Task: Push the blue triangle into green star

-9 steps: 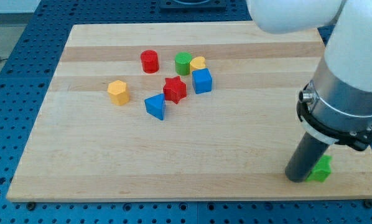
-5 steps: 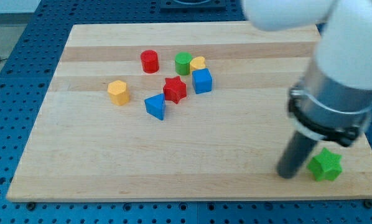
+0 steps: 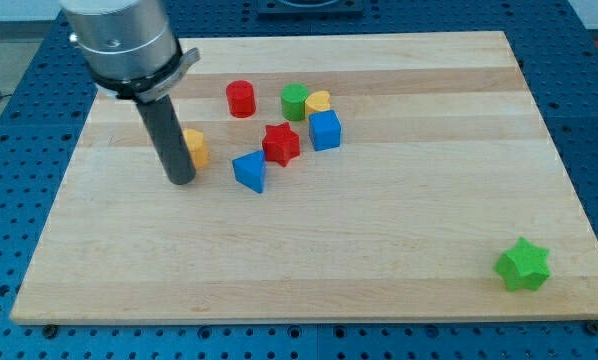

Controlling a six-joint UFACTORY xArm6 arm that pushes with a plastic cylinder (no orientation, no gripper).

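My tip (image 3: 180,180), a bare rod w/ no jaws & holding nothing, sits just left of the blue triangle (image 3: 249,170), w/ the green star (image 3: 523,265) far off bottom-right, so push runs right & down.

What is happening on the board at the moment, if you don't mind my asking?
My tip sits at the view's left, just in front of the yellow block and left of the blue triangle. I mean to push that triangle to the green star, far off at the view's bottom right. Nothing touches the triangle yet.
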